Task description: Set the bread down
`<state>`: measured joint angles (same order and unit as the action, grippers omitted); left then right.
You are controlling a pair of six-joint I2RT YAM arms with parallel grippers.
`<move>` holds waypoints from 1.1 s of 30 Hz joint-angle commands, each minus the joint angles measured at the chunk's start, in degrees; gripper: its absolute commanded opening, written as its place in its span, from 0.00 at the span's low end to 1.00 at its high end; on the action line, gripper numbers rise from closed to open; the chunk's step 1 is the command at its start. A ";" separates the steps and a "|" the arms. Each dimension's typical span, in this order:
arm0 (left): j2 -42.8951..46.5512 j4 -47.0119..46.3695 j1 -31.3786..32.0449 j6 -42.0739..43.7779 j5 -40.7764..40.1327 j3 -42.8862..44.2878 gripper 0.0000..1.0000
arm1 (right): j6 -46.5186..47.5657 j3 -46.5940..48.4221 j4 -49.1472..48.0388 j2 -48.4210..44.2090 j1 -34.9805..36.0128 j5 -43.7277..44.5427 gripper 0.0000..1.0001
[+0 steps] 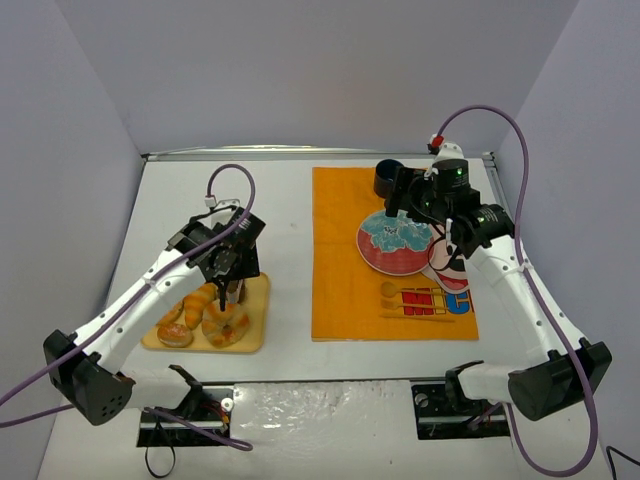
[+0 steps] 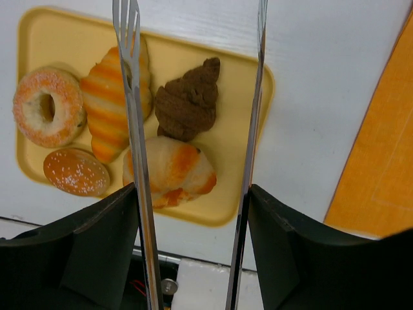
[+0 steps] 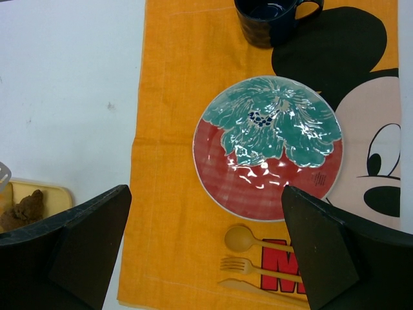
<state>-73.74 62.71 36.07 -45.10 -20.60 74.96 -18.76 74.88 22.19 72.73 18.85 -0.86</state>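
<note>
On the yellow tray [image 2: 255,71], the bread [image 2: 187,100] lay at the edge nearest the orange placemat [image 2: 381,148], beside the croissant [image 2: 113,103]. Left gripper [image 2: 193,39] hung above the tray, its tongs parted around the bread, apparently not touching. Right gripper [image 3: 206,252] stood wide and empty above the plate [image 3: 268,145].

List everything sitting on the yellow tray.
On the yellow tray: the bread, a striped croissant, a sugared ring donut, a round sugared bun and an orange-streaked roll. The tray's near edge is visible.
</note>
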 commanded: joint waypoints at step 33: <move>4.49 2.90 5.77 -9.71 1.62 -9.98 0.60 | 1.24 0.59 -1.38 -2.48 0.42 3.18 1.00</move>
<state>-68.91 67.06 41.85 -54.89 -18.22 64.14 -18.33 74.61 22.21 72.31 18.85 0.93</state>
